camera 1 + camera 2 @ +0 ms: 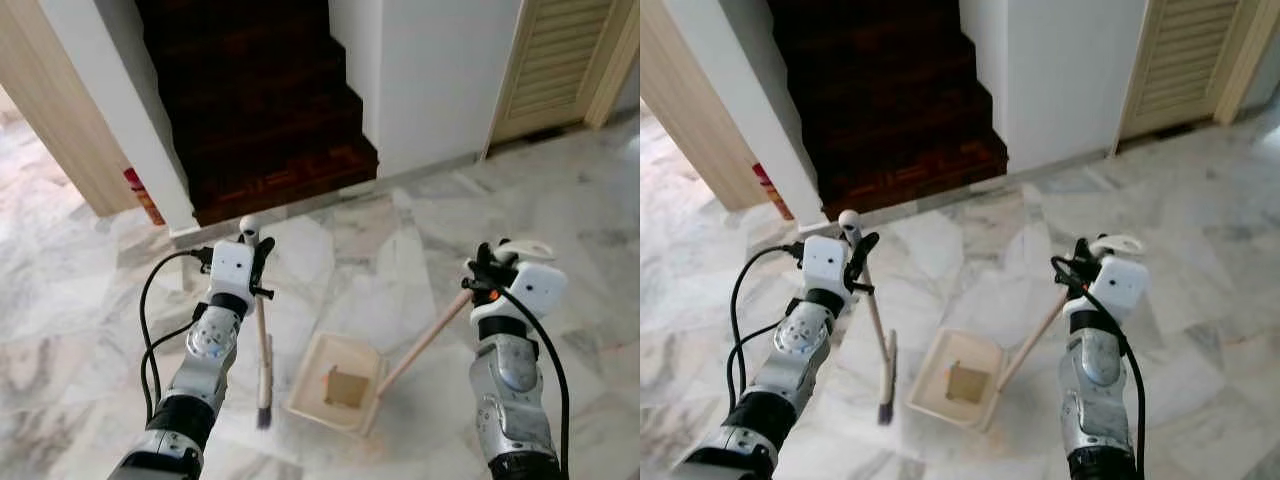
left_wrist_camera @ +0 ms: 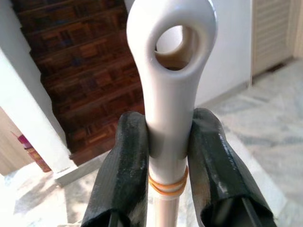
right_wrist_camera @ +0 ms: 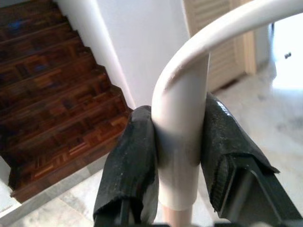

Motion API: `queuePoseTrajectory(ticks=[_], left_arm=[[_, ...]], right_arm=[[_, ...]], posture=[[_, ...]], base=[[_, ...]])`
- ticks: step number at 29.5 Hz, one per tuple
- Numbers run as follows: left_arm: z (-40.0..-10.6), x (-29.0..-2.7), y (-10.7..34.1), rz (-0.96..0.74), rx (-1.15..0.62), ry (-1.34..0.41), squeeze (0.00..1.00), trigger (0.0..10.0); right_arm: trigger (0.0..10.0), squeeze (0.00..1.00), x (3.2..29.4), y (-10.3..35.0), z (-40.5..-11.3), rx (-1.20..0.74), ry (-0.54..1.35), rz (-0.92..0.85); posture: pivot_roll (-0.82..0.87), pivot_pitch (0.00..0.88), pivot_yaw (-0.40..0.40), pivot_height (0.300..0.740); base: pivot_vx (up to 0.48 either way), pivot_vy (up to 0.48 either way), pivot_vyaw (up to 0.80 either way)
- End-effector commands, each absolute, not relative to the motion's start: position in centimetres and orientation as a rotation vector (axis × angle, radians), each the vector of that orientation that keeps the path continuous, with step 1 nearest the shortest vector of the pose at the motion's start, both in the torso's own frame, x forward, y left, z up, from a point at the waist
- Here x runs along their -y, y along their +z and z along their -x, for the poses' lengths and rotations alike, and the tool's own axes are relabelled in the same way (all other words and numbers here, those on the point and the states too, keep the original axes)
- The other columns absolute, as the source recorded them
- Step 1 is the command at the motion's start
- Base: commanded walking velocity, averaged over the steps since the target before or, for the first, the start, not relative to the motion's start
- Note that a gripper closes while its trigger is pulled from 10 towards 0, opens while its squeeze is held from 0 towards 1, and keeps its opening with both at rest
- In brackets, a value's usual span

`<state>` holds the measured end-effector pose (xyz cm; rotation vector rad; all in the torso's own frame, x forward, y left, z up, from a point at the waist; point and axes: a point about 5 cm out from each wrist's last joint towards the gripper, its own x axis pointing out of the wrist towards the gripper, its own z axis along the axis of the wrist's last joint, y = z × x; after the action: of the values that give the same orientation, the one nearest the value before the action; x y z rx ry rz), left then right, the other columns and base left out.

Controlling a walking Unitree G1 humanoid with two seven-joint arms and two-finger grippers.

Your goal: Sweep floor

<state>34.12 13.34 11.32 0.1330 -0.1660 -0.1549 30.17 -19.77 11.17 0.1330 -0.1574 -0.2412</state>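
Observation:
My left gripper is shut on the white top of a small broom's handle, which has a hanging hole at its end. The broom hangs down with its dark bristles on the marble floor. My right gripper is shut on the white looped handle of a cream dustpan. Its wooden pole slants down to the pan, which rests on the floor between my arms. A brown scrap lies inside the pan. The bristles sit just left of the pan.
Dark wooden stairs rise straight ahead between white walls. A wooden door frame stands at the left, with a red object at the wall's foot. A louvred door is at the back right. Marble floor spreads all around.

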Motion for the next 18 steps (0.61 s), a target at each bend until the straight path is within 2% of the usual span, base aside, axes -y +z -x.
queuePoseTrajectory(ticks=[1,18], left_arm=[[-34.42,-13.71,12.05,-0.144,0.189,-0.150,0.00,10.0],[-34.27,-14.69,11.89,-0.159,0.184,-0.130,0.00,10.0]], right_arm=[[10.0,0.00,19.48,12.60,-30.49,0.220,-0.234,-0.154],[10.0,0.00,19.38,12.48,-30.37,0.215,-0.216,-0.145]], posture=[[-0.22,0.000,0.147,0.740],[-0.17,0.000,0.142,0.740]], base=[[0.000,0.266,0.00],[0.000,0.271,0.00]])
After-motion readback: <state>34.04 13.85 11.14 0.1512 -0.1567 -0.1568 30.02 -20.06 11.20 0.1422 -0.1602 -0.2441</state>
